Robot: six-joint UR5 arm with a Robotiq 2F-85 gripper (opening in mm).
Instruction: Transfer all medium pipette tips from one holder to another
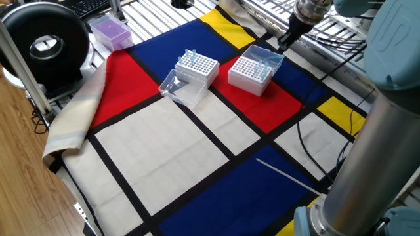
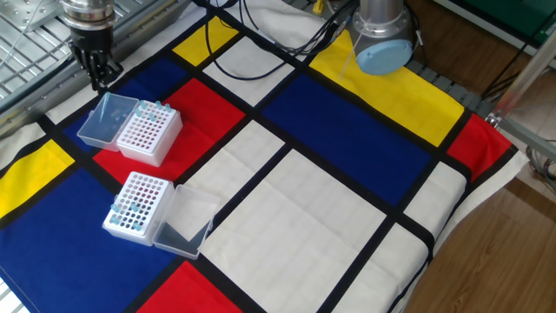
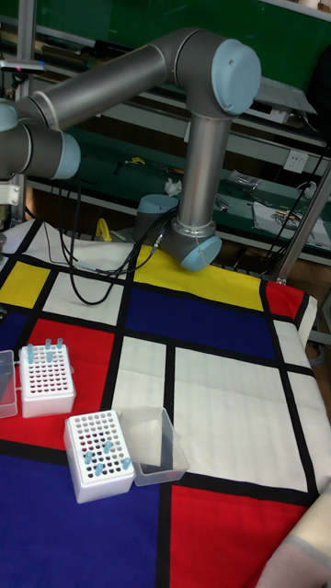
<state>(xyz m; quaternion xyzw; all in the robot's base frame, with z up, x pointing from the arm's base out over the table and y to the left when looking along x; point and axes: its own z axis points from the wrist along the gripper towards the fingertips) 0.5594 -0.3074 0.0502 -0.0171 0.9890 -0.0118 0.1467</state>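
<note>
Two white perforated holders stand on the checked cloth, each with a clear lid hinged open. The near holder [image 1: 251,72] [image 2: 149,133] [image 3: 46,381] has a few pale-blue medium pipette tips [image 2: 149,109] [image 3: 44,349] along one edge. The other holder [image 1: 198,67] [image 2: 137,202] [image 3: 96,447] carries several tips [image 2: 126,213] [image 3: 99,450]. My gripper [image 1: 284,44] [image 2: 98,78] hangs just beyond the near holder's open lid [image 2: 102,122], apart from it. Its dark fingers look close together with nothing visible between them. The tall fixed view does not show the gripper.
A purple box [image 1: 110,31] and a black round device [image 1: 44,43] sit past the cloth's corner. A thin white tie sticks out from the arm's base column [image 1: 384,144]. Cables [image 2: 261,35] trail across the cloth by the base.
</note>
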